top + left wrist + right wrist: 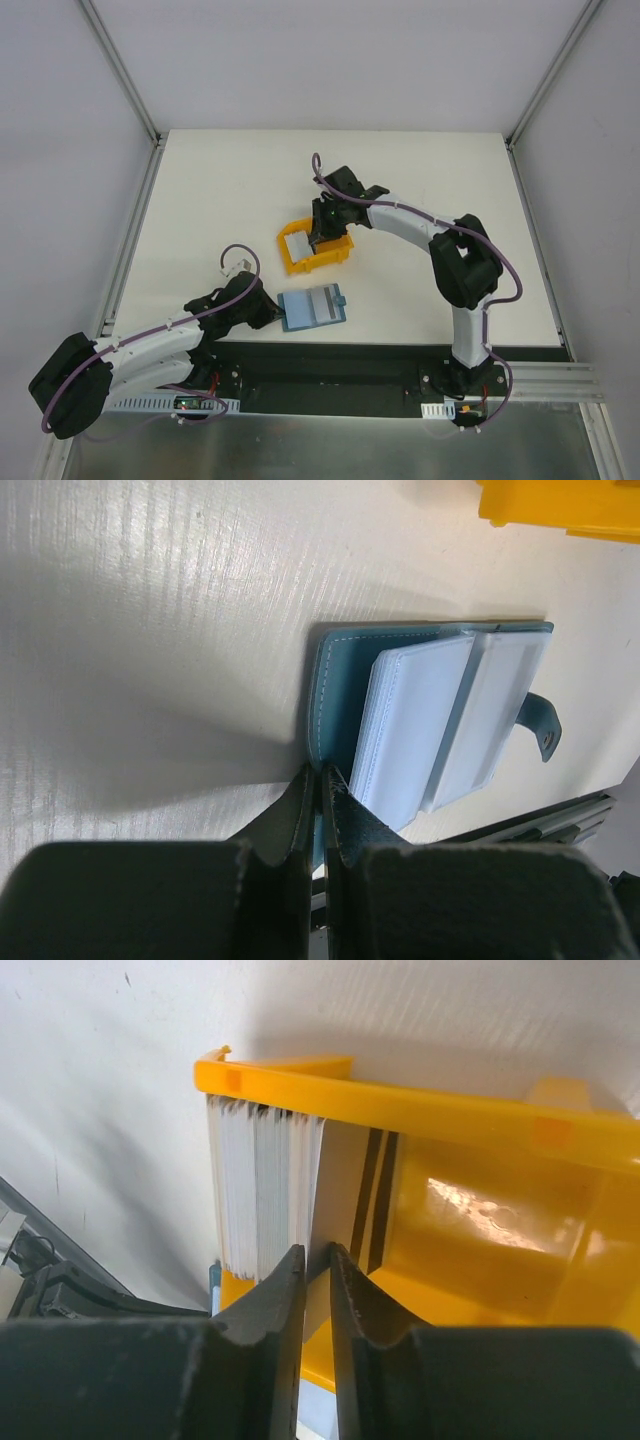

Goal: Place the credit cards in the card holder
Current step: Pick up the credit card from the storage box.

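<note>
The teal-blue card holder (312, 308) lies open on the table near the front edge, its pale pocketed inside (415, 720) facing up and its snap tab (545, 728) to the right. My left gripper (320, 780) is shut on the holder's left edge (325, 695). A stack of pale grey-white credit cards (262, 1185) stands on edge in the yellow bin (315, 247). My right gripper (318, 1260) reaches into the bin and is closing on the outermost card (340, 1185), which has two dark stripes.
The yellow bin's rim (400, 1110) crosses the right wrist view, with the bin's empty part (480, 1230) to the right of the cards. A corner of the bin (560, 505) shows in the left wrist view. The table's front rail (400, 360) lies just in front of the holder.
</note>
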Available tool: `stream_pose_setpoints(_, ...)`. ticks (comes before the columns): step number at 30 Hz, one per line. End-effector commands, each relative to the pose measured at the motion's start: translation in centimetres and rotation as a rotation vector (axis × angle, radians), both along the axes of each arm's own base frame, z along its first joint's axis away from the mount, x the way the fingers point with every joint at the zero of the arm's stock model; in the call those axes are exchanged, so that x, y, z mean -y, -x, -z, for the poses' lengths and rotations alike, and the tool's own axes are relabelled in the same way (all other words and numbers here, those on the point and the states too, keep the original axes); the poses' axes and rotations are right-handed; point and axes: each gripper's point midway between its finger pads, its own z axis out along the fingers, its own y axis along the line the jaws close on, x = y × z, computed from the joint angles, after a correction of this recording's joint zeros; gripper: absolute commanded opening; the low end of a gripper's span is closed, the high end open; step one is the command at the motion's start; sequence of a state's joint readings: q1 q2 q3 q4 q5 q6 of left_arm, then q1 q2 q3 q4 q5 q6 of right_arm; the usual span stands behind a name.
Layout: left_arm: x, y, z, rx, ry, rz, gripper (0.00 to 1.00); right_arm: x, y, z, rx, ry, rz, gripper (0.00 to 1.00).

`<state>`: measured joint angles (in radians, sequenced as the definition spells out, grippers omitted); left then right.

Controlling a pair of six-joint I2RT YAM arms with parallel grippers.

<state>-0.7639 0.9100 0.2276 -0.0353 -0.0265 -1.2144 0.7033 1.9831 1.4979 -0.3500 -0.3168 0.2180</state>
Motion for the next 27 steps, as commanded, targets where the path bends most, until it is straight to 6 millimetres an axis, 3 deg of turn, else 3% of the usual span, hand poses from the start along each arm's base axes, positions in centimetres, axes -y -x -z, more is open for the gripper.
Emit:
stream_pose_setpoints(1,-0.8,0.6,0.8,-0.036,-0.048,0.015,0.0,0.1,-0.7,-4.0,0.101,-0.025,-0.004,0.14)
stream_pose_setpoints(7,-0.9,0.8,1.0,-0.039,-0.049,0.019,0.0,1.5,-2.4,-5.6,0.17,-0.001,0.04,0.0)
stream_pose_setpoints(11,-1.1,1.0,1.3,-0.043,-0.051,0.015,0.0,2.5,-3.3,-7.0,0.215,0.0,0.062,0.0)
stream_pose_setpoints(15,-1.2,1.2,1.4,-0.04,-0.046,0.014,0.0,3.6,-2.9,-9.9,0.282,-0.022,0.078,0.0)
stream_pose_setpoints(19,-1.4,1.3,1.6,-0.04,-0.046,0.012,0.0,4.2,-1.1,-12.5,0.325,-0.133,0.111,0.0)
stream_pose_setpoints(21,-1.4,1.3,1.6,-0.039,-0.047,0.012,0.0,4.3,0.7,-13.1,0.301,-0.211,0.12,0.0)
stream_pose_setpoints(27,-1.5,1.4,1.8,-0.044,-0.051,0.009,0.0,3.8,7.3,-10.4,0.196,-0.351,0.157,0.0)
